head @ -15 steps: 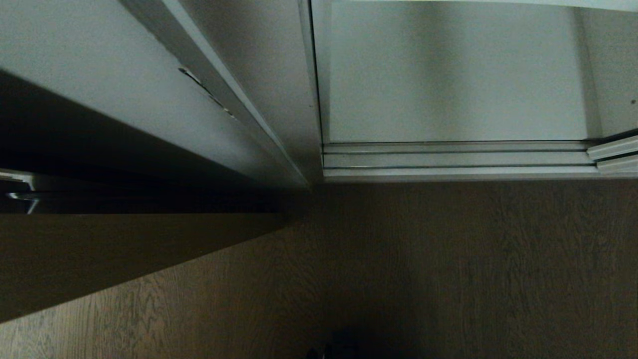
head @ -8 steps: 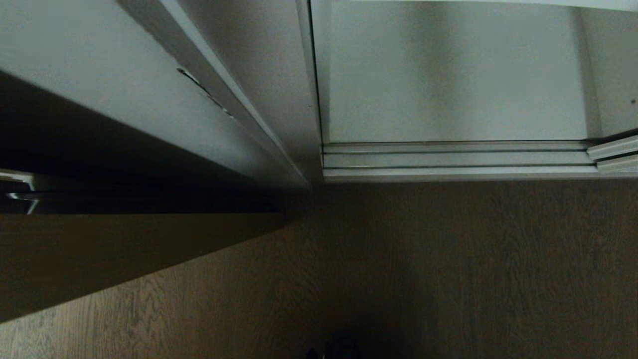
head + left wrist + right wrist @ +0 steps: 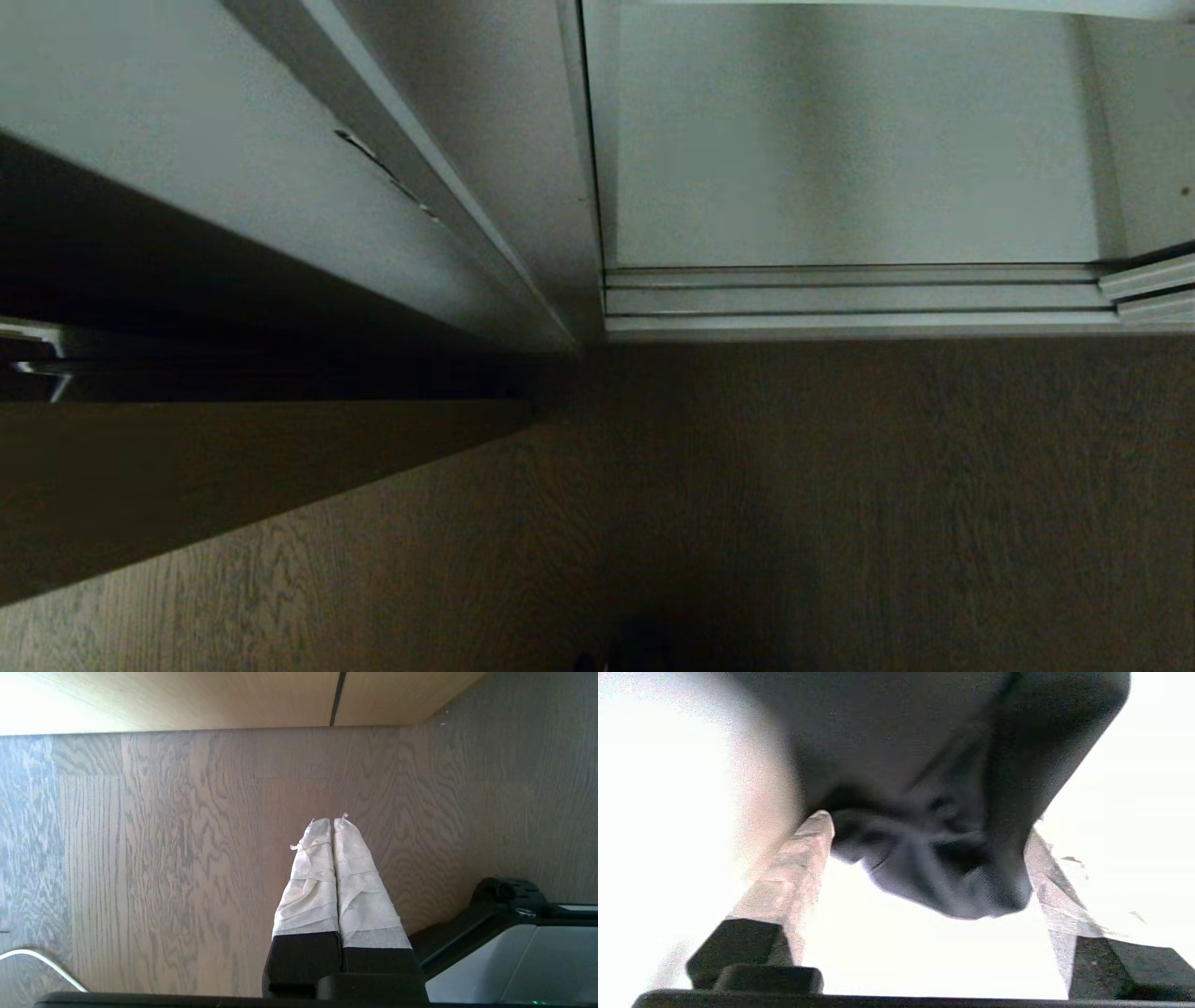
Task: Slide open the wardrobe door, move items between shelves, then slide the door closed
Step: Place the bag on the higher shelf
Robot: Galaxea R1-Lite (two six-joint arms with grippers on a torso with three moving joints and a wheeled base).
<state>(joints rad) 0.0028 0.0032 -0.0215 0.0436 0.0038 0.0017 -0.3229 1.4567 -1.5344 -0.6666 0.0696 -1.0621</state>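
A robot's head camera looks down on dark wood-grain flooring (image 3: 840, 504) at the foot of a white wardrobe, where a bare white shelf (image 3: 840, 140) fills the open compartment behind a pair of floor tracks (image 3: 840, 301); a white panel (image 3: 233, 177) slants across the left, and neither arm enters this view. The sliding wardrobe door cannot be picked out with certainty here, though a framed edge (image 3: 1153, 280) at the far right of the tracks may be its lower corner. In the right wrist view, the right gripper (image 3: 924, 830) stands with its two tape-wrapped fingers (image 3: 803, 854) spread wide on either side of one soft black fabric bundle (image 3: 934, 812), creased and bunched, against a bright white background washed out by glare; the bundle sits between the fingers, which do not visibly press it. The left gripper (image 3: 332, 821) hangs apart over the grey-brown floor, its two wrapped fingers pressed together on nothing, with a tan wood-grain surface (image 3: 187, 700) beyond and the robot's base (image 3: 514, 952) beside it.
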